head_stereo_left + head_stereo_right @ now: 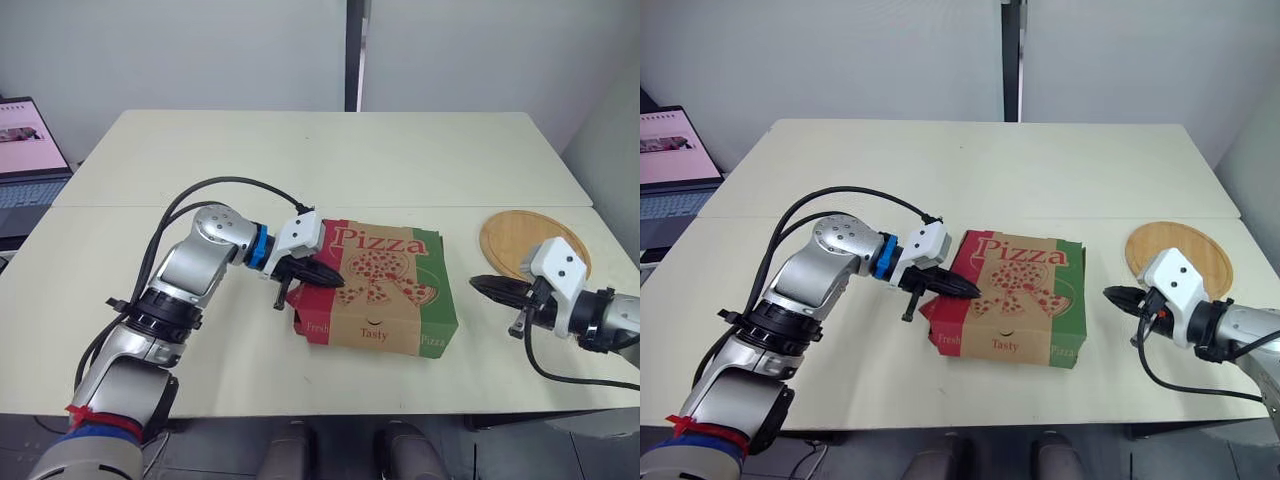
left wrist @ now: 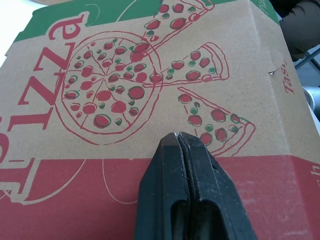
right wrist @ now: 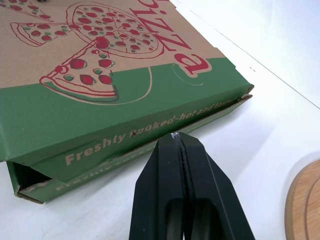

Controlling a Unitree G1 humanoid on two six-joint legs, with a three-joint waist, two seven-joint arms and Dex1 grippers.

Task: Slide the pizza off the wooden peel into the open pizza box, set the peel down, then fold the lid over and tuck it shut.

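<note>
Plainly, cream table (image 1: 400, 160) beside a laptop (image 1: 25, 165); left tool (image 1: 338, 279) and right tool (image 1: 476, 283) clenched, seemingly empty.

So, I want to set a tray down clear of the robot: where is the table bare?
The far half of the table, behind the pizza box and wooden peel, is bare. Crowded: the box's left edge by the left gripper, and the gap between box and peel, where the right gripper sits.
</note>
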